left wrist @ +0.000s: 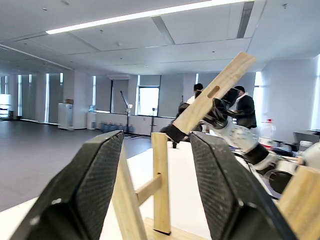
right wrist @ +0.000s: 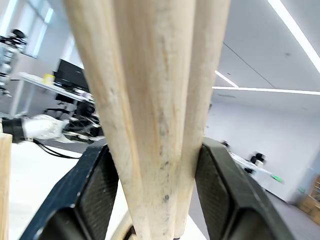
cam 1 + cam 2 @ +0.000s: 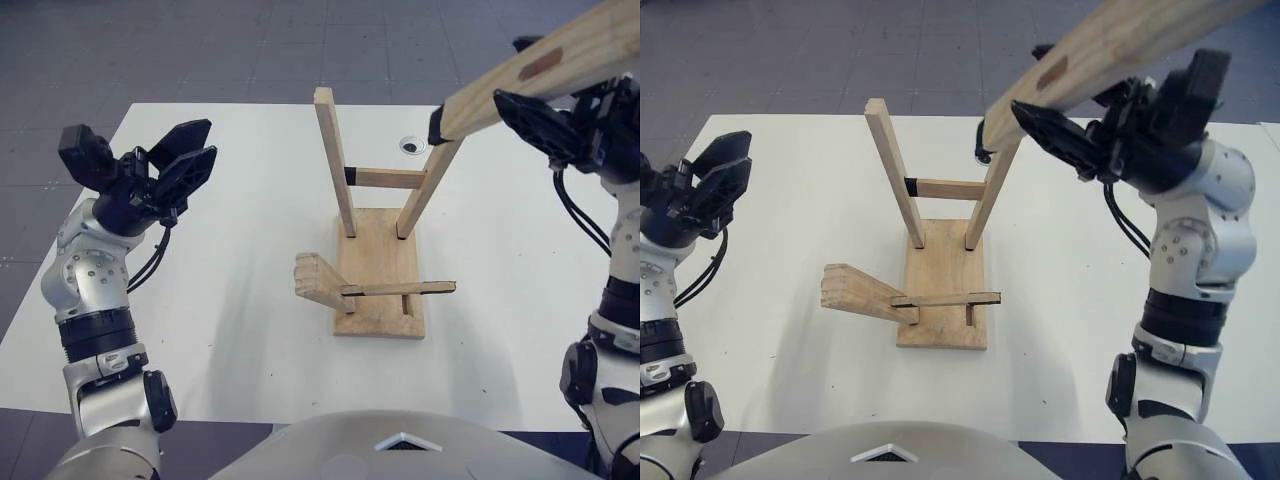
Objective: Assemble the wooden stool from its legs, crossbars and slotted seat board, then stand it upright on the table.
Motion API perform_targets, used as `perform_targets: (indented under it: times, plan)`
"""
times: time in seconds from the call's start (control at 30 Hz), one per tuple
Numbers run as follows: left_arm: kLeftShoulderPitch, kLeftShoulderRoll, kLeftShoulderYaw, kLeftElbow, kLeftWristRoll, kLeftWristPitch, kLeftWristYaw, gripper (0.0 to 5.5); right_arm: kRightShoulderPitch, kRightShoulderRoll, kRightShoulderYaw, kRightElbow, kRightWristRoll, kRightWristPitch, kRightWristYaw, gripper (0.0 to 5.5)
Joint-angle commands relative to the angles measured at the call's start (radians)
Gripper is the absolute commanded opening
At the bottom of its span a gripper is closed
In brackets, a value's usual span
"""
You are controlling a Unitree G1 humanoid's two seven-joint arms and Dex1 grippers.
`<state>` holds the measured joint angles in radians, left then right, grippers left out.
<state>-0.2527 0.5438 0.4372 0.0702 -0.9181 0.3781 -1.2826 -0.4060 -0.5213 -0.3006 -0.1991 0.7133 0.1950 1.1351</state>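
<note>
**Left eye view.** Flat mid-table: seat board (image 3: 385, 245). In its far end stand the upright legs (image 3: 335, 160), joined by a crossbar (image 3: 388, 178). Over the far-right corner the right gripper (image 3: 515, 85) is clenched on a fourth leg (image 3: 545, 60), held aslant in the air. That leg's black-tipped lower end is just beside the top of the right upright. Touching or not: cannot tell.

Risk, as judged: a small swing of the long piece knocks the uprights, and they tip or lift out of the board. How firmly they sit is not visible. The grip is far from the low end, so the leg may also pivot between the fingers. The left gripper (image 3: 195, 150) hovers over the left side of the table (image 3: 200, 330), released and empty. It is well apart from the frame, so nothing steadies it. A grommet (image 3: 412, 146) sits in the table behind the frame.

**Right eye view.** A third leg (image 3: 850, 290) stands upright at the board's near-left corner, with its thin bar (image 3: 945, 298) running across the board's near end. As judged: this pair is already in place, and the bar's free end awaits the held leg.

**Left wrist view.** The left pads (image 1: 95, 190) stand wide apart. Beyond the gap are the uprights and crossbar, with the held leg's dark end close above one upright's top.

**Right wrist view.** The right pads (image 2: 97, 200) press the leg from both sides.
</note>
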Motion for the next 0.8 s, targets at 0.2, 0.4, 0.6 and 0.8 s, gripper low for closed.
perform_targets:
  times: [0.2, 0.4, 0.6, 0.8]
  plan:
    - [0.144, -0.093, 0.091, -0.243, -0.026, -0.032, 0.303, 2.45, 0.365, -0.021, -0.101, -0.138, 0.053, 0.004, -0.019, 2.15]
    - [0.192, -0.096, 0.087, -0.325, -0.061, -0.011, 0.389, 2.45, 0.554, -0.028, -0.067, -0.114, 0.050, -0.060, 0.151, 2.15]
    - [0.214, -0.093, 0.073, -0.354, -0.068, -0.010, 0.420, 2.45, 0.537, -0.069, -0.054, 0.005, 0.055, -0.084, 0.269, 2.15]
    - [0.229, -0.087, 0.072, -0.366, -0.084, 0.002, 0.425, 2.45, 0.510, -0.087, -0.025, 0.024, 0.051, -0.081, 0.300, 2.15]
